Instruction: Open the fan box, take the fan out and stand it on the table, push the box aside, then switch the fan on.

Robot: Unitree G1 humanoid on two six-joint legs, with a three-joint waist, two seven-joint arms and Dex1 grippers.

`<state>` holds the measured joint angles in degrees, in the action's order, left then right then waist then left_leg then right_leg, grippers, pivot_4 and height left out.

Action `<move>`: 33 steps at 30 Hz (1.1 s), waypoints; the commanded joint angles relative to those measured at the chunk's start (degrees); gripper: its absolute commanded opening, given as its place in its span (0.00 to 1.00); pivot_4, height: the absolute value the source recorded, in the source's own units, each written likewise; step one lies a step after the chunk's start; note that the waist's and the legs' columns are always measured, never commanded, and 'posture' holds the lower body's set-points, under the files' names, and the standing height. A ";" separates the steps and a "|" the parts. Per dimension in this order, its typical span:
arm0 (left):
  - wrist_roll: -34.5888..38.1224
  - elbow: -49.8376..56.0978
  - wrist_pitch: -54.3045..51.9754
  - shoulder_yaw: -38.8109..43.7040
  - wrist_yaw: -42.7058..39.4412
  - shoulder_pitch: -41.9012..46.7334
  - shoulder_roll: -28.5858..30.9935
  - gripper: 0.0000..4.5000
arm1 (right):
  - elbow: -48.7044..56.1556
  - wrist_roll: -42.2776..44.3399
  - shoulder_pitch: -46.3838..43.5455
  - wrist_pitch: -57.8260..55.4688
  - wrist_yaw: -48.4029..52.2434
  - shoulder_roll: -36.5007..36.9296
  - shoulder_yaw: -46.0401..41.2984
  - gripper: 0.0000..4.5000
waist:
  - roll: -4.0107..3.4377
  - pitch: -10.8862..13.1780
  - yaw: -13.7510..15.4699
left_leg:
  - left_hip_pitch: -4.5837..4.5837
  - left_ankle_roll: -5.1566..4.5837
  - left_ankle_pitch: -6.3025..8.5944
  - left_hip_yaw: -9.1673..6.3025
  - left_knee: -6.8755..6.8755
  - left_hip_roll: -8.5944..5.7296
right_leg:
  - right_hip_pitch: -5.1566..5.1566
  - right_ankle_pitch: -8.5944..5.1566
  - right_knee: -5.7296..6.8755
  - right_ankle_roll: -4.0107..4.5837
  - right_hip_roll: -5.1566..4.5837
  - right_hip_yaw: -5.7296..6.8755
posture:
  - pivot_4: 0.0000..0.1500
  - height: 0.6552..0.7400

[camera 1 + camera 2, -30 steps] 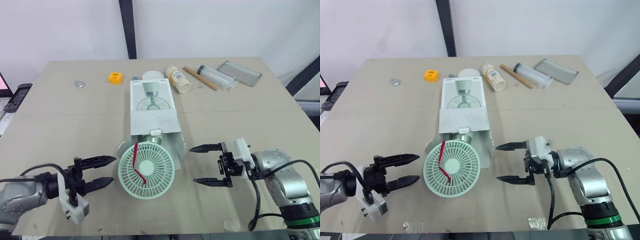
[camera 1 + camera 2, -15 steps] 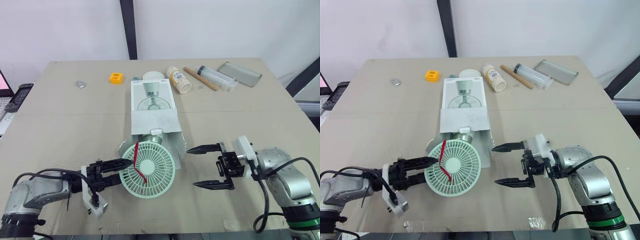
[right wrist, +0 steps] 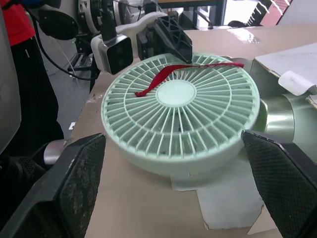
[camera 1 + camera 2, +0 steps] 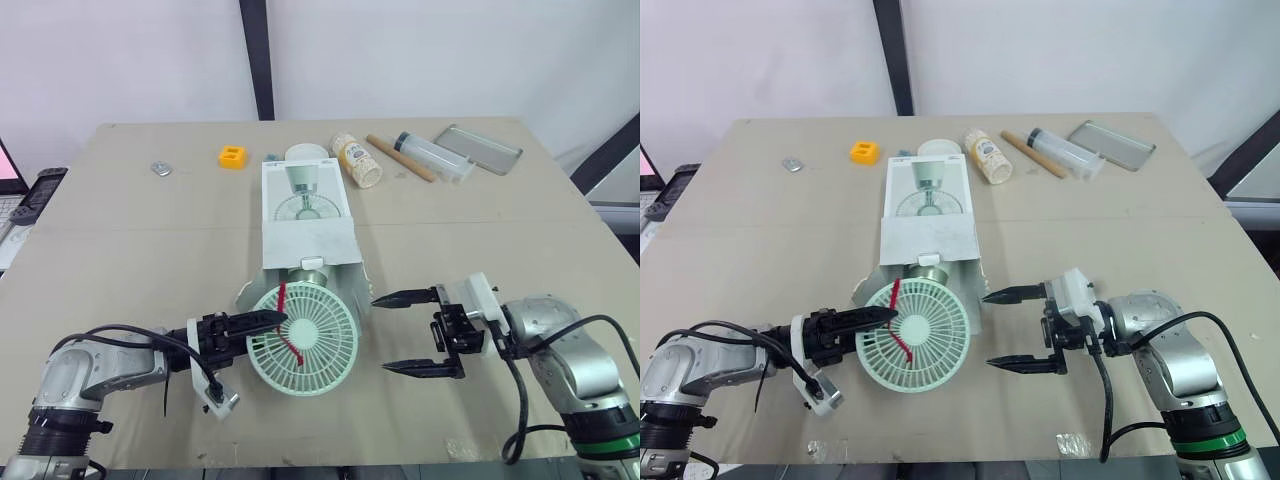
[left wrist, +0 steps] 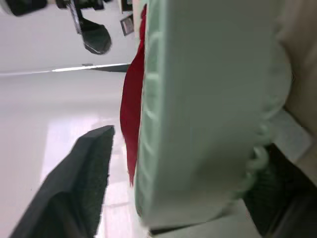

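The mint-green fan (image 4: 303,340), a red ribbon on its grille, lies with its round head sticking out of the near open end of the white fan box (image 4: 305,215). My left gripper (image 4: 262,331) is at the head's left rim and is open. One finger (image 5: 74,188) lies over the grille and the other (image 5: 277,183) is behind the rim, with a gap showing on the ribbon side. My right gripper (image 4: 382,333) hangs open just right of the fan, level with it and holding nothing. From the right wrist the fan (image 3: 181,111) lies straight ahead between the wide fingers (image 3: 81,183).
Along the table's far side lie an orange block (image 4: 231,156), a white lid (image 4: 306,152), a bottle (image 4: 357,160), a wooden rod (image 4: 400,157), a clear tube (image 4: 432,155) and a metal tray (image 4: 484,147). A small metal piece (image 4: 159,168) sits far left.
My left gripper has moved right from open table onto the fan's left rim, and the fan head has shifted slightly right. My right gripper has barely moved.
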<state>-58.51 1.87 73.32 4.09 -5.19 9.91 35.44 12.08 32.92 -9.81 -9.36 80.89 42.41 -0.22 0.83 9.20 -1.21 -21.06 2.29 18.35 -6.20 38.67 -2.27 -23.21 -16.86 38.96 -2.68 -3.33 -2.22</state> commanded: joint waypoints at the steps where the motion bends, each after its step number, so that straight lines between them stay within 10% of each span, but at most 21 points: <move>1: 0.21 2.04 -0.87 -1.11 2.49 0.35 1.82 0.54 | 0.52 -0.26 0.09 1.13 0.06 0.09 -0.46 1.00 | 0.00 0.00 -0.01 | 0.00 0.00 0.00 0.01 0.00 0.00 | 0.00 0.00 0.00 0.00 0.01 0.00 | 1.00 1.00; 12: 6.93 0.18 -6.49 -6.23 2.45 0.05 5.02 0.43 | 0.06 -1.65 0.91 2.51 0.01 -0.63 -0.05 1.00 | 0.01 -0.02 -0.01 | 0.00 0.00 0.00 0.03 0.04 -0.01 | -0.02 0.00 0.06 0.00 0.04 -0.03 | 1.00 1.00; 22: 57.90 8.18 -37.38 -16.04 -23.97 -2.46 12.76 0.43 | -6.45 -3.02 -2.83 5.24 -2.20 -2.68 -1.31 1.00 | -0.04 -0.11 -0.13 | 0.02 0.00 0.00 0.02 0.16 0.04 | -0.01 0.00 0.14 0.00 0.00 -0.09 | 1.00 1.00; 33: 88.61 20.45 -75.65 -9.75 -30.19 0.53 9.17 0.43 | -8.15 -4.02 -4.73 6.17 -2.89 -4.29 -0.28 1.00 | -0.11 -0.18 -0.12 | 0.04 -0.11 0.06 -0.07 0.66 0.09 | 0.23 0.01 0.23 -0.01 0.26 -0.04 | 1.00 1.00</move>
<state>24.96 21.39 4.75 -7.37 -35.50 9.82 45.14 3.55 28.83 -13.99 -4.01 78.29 38.35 -0.15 0.73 9.02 -1.33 -21.02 2.06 18.48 -6.27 39.35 -2.19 -22.96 -16.83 39.19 -2.72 -3.05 -2.26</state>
